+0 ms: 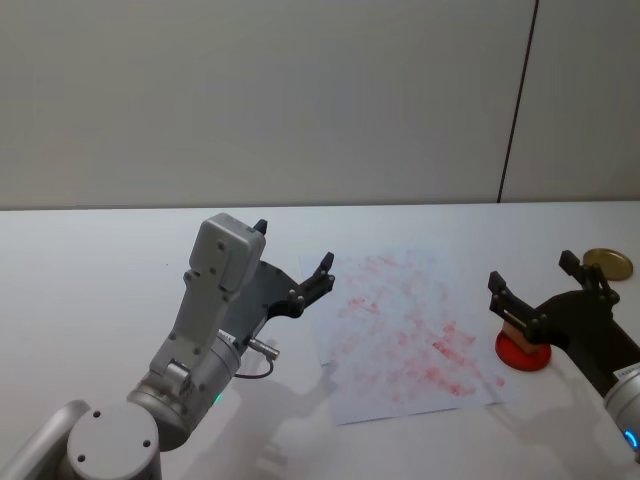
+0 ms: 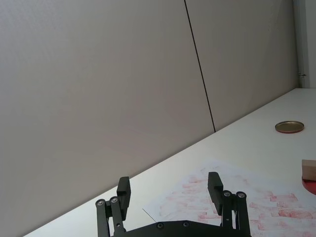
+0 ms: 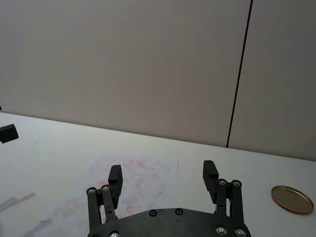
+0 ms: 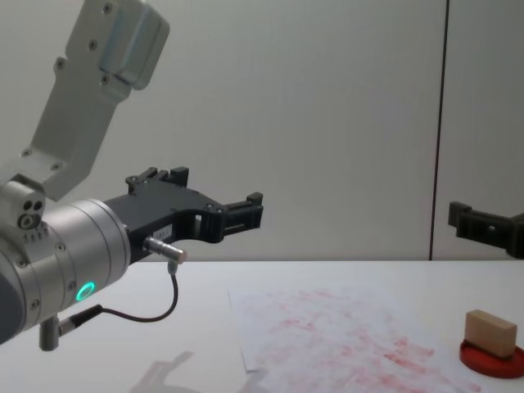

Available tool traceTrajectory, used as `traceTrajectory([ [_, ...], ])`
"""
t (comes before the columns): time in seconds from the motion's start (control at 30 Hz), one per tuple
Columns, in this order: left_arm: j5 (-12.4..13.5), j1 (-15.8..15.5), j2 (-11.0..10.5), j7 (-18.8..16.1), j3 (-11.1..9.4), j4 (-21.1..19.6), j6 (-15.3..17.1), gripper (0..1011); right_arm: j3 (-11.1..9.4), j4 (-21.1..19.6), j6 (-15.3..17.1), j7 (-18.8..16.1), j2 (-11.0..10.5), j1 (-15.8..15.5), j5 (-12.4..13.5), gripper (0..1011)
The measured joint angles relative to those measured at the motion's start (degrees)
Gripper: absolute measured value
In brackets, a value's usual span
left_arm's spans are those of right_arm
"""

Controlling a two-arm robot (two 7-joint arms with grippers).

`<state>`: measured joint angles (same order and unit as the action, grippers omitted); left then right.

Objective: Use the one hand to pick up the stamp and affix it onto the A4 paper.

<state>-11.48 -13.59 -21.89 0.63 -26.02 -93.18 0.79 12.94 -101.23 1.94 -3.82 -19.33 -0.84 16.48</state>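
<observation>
The stamp (image 1: 515, 327), a small tan wooden block, stands on a round red ink pad (image 1: 523, 354) just right of the A4 paper (image 1: 410, 330), a white sheet smeared with red marks. My right gripper (image 1: 532, 268) hangs open above the stamp, clear of it and holding nothing. In the chest view one of its fingers (image 4: 479, 223) shows well above the stamp (image 4: 490, 332). My left gripper (image 1: 294, 245) is open and raised in the air over the paper's left edge. The left wrist view shows the stamp (image 2: 309, 169) beyond the paper (image 2: 237, 202).
A flat gold round lid (image 1: 607, 263) lies on the white table (image 1: 100, 260) behind the right gripper. A plain wall with a dark vertical seam runs along the table's far edge. The left arm's silver body and cable stand at the front left.
</observation>
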Motion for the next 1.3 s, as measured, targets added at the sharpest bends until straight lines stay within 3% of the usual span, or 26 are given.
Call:
traceTrajectory([
  [0.43, 0.0, 0.0, 0.0, 0.0, 0.0, 0.0, 0.0, 993, -0.96, 1.92, 1.41, -1.55, -0.55, 1.05, 1.05, 1001],
  [0.77, 0.0, 0.0, 0.0, 0.0, 0.0, 0.0, 0.0, 993, -2.22, 6.87, 4.5, -6.06, -1.5, 3.6, 2.43, 1001],
  [1.3, 0.0, 0.0, 0.0, 0.0, 0.0, 0.0, 0.0, 993, -2.65, 14.33, 7.72, -12.25, -1.72, 7.26, 2.61, 1001],
])
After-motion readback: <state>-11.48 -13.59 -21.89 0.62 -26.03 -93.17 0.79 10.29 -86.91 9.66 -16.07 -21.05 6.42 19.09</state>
